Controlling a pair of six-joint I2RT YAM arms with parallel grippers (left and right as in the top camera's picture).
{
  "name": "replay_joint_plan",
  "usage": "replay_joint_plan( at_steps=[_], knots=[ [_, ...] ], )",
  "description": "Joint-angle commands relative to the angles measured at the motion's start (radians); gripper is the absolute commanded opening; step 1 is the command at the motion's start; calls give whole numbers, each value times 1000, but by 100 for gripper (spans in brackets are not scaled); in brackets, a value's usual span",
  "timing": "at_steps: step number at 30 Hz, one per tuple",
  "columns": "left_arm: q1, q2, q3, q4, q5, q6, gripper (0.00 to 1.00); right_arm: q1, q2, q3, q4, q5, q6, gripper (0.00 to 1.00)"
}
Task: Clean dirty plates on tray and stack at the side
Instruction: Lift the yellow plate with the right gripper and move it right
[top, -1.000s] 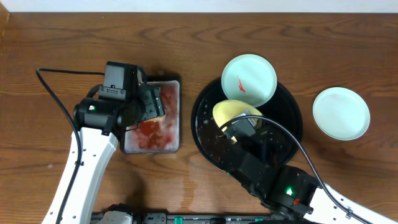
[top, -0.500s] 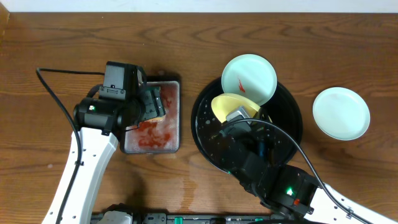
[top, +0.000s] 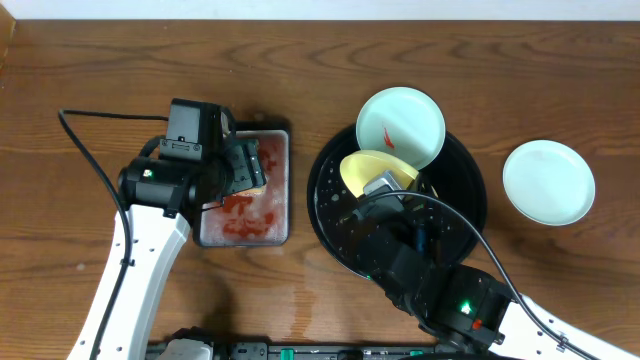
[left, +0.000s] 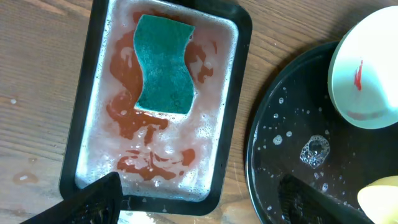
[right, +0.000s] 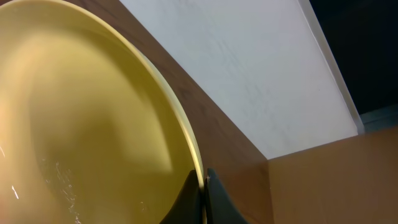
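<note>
The large round black tray (top: 455, 240) sits at centre right; it also shows in the left wrist view (left: 280, 155). A mint-white plate with a red smear (top: 400, 125) leans on its far rim and shows in the left wrist view (left: 367, 68). A yellow plate (top: 365, 168) is tilted up over the tray, and my right gripper (right: 202, 186) is shut on its rim (right: 93, 124). A clean mint-white plate (top: 548, 182) lies on the table to the right. My left gripper (left: 199, 202) is open and empty above the near end of the rectangular tray.
The small rectangular black tray (top: 280, 225) holds reddish soapy water and a green sponge (left: 163, 65) at its far end. Soap bubbles dot the round tray. Wet patches mark the wood near the front.
My right gripper lifted and tilted the yellow plate towards the far side of the tray one second ago, then held still. The left arm has not moved.
</note>
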Motion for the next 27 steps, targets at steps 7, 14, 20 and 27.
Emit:
replay_joint_plan(
  at_steps=[7, 14, 20, 27],
  knots=[
    [3, 1, 8, -5, -2, 10, 81, 15, -8, 26, 3, 92, -6, 1],
    [3, 1, 8, -5, -2, 10, 81, 16, -8, 26, 3, 92, -6, 1],
    [3, 1, 8, -5, -2, 10, 81, 15, -8, 26, 4, 92, -6, 1],
    [3, 1, 8, -5, -2, 10, 81, 15, -8, 26, 3, 92, -6, 1]
  ],
)
